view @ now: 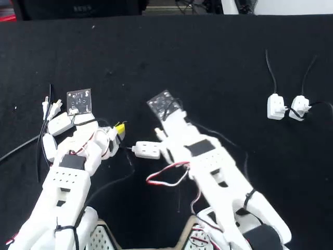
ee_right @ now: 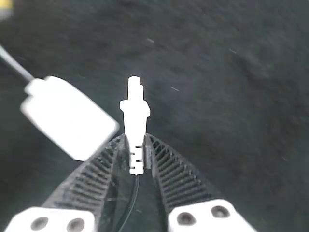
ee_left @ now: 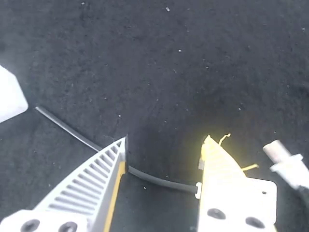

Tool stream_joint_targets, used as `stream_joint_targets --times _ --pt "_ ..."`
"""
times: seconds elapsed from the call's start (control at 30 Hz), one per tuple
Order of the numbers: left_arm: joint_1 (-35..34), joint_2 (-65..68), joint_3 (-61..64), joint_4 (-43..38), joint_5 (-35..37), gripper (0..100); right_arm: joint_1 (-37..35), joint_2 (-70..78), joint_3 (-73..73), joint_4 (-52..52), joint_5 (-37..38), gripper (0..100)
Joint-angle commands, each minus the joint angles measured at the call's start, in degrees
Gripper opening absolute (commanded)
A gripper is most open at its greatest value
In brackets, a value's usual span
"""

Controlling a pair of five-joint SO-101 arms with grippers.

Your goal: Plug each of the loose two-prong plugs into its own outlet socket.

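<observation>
My right gripper (ee_right: 136, 140) is shut on a white two-prong plug (ee_right: 134, 111), whose body sticks out past the fingertips. A white outlet socket (ee_right: 67, 116) lies on the black cloth just beside the plug. In the high view this socket (view: 147, 150) rests mid-table beside the right gripper (view: 158, 138). My left gripper (ee_left: 165, 142) stands open low over the cloth, and a thin black cable (ee_left: 159, 181) runs across between its fingers. In the high view the left gripper (view: 117, 133) is a short way left of the socket.
Two white sockets with plugs in them (view: 276, 107) (view: 299, 108) sit at the far right, black cables trailing back. More white plug and socket parts (view: 60, 124) (view: 49, 146) lie by the left arm. Red and white wires (view: 166, 174) hang off the right arm.
</observation>
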Motion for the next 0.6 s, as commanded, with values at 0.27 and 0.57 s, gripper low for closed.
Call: stream_joint_targets --times 0.27,0.57 --pt "5.1 -1.1 0.5 -0.1 0.2 25 1.6 13.8 -7.6 -6.2 0.5 1.5" --pt "6.5 -1.1 0.6 -0.2 -0.3 25 1.7 21.2 -12.1 -5.8 0.9 1.5"
